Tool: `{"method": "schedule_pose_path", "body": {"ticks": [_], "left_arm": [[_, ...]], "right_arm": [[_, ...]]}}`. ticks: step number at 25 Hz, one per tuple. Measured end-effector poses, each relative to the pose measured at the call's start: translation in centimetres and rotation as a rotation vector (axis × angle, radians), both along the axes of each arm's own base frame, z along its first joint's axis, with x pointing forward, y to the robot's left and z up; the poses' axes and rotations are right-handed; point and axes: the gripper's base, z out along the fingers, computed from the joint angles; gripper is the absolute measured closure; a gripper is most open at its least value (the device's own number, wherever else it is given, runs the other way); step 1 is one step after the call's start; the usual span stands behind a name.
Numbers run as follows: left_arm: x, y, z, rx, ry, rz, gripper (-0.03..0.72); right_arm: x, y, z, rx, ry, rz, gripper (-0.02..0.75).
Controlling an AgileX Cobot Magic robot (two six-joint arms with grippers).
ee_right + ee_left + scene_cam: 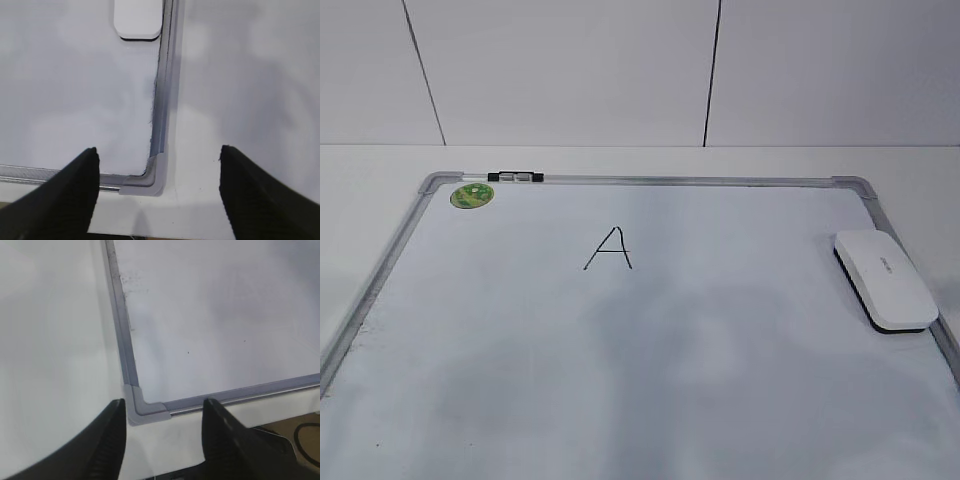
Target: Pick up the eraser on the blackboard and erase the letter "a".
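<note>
On the board [650,350], the eraser [885,279] lies by its right rail, right of the "A" [609,249], while both grippers, left [162,432] and right [157,187], gape empty over its near corners.

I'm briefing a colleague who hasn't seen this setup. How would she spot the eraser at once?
Find the framed whiteboard lying flat, then follow its right edge. There lies the eraser, a white rounded oblong block with a dark base. The only other items, a small black-and-white clip and a round green sticker, sit at the far left corner.

A white table [380,165] carries the whiteboard [650,340], lying flat on it
</note>
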Motion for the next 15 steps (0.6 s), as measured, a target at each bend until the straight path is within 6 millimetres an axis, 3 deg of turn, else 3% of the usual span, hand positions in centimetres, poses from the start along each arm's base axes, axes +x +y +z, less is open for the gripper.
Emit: {"method": "schedule_pose_path", "body": {"ticks": [3, 7, 15], "left_arm": [[-1.1, 0.0, -1.2, -0.001, -0.034, 0.004, 0.316], [-2.2, 0.2, -1.1, 0.014, -0.128, 0.013, 0.316], [-2.4, 0.5, -1.1, 0.05, -0.146, 0.022, 0.317]], "right_arm": [[-0.9, -0.3, -0.5, -0.022, -0.042, -0.008, 0.145], [-1.4, -0.5, -1.3, -0.032, -0.065, -0.011, 0.145], [-1.5, -0.5, -2.1, -0.039, -0.031, -0.013, 0.145]]}}
